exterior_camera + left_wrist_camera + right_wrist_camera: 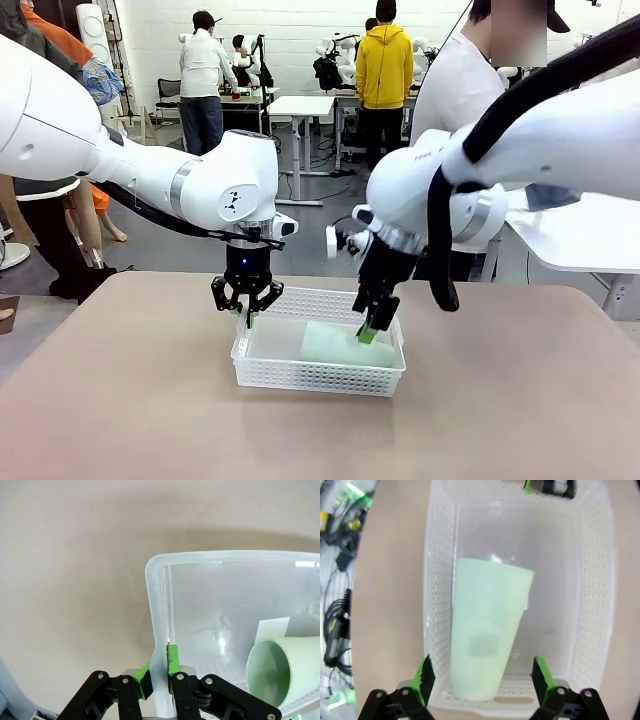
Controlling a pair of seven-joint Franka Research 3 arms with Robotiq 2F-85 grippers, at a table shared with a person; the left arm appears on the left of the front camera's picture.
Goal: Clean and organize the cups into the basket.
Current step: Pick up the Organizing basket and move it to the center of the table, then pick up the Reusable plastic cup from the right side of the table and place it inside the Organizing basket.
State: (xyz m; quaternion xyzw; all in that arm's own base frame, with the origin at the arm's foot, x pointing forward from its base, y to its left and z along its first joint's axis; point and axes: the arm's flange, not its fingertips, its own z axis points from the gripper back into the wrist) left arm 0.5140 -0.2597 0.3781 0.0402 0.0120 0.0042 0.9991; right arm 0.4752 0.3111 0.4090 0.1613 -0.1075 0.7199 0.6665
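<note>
The white lattice basket point(310, 378) stands at the middle of the tan table. One pale mint cup point(335, 345) lies on its side inside it, toward the right end. My left gripper point(247, 315) is shut on the basket's left wall; in the left wrist view its gripper point(160, 672) pinches the rim of the basket point(225, 556), with the cup's open mouth point(272, 672) at the right. My right gripper point(482, 677) hangs open above the cup's point(487, 630) narrow end, fingers apart and clear of it, over the basket's end wall point(437, 580). The tan-brown cups are out of view.
Bare table point(120, 400) surrounds the basket on all sides. A person in a white top point(455, 90) stands at the far edge, behind my right arm. A white table point(590, 235) stands at the right. Cables point(340, 555) lie off the table's edge.
</note>
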